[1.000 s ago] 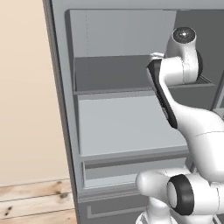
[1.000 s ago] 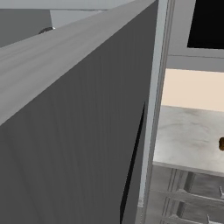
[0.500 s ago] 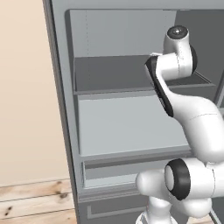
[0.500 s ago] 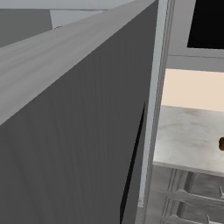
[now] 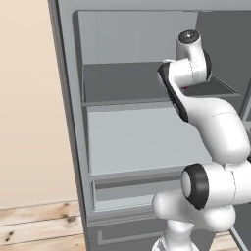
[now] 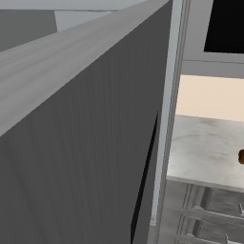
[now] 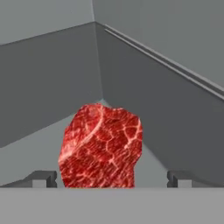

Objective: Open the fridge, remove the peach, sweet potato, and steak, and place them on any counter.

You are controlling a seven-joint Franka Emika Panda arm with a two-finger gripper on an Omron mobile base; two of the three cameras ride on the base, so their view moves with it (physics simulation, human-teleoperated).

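**Pincer spread wide over the steak, fridge standing open**

The pincer (image 7: 112,178) is seen in the hand view with its two dark tips set far apart, one on either side of the steak (image 7: 101,146), and nothing is gripped between them. The steak lies between the tips but is not visibly touched by either.

The fridge (image 5: 142,122) is already open, so the first step can be counted as done: its light grey interior, shelves and lower drawer are exposed in the left base view, where the arm is reached in at the level of the upper shelf. In the right base view the dark grey fridge door is seen close up, and beyond it the marbled worktop (image 6: 205,152) over its drawers. At the right edge of that worktop a small dark brown lump (image 6: 241,156) is cut off by the frame; it may be the sweet potato, already moved, though too little of it is shown to be sure. No judgement can be made about the peach.

The steak is judged to be the item in hand and is not yet lifted. It is a bright red, irregular slab marbled with pale veins, resting on the shelf floor near the back corner of the fridge.
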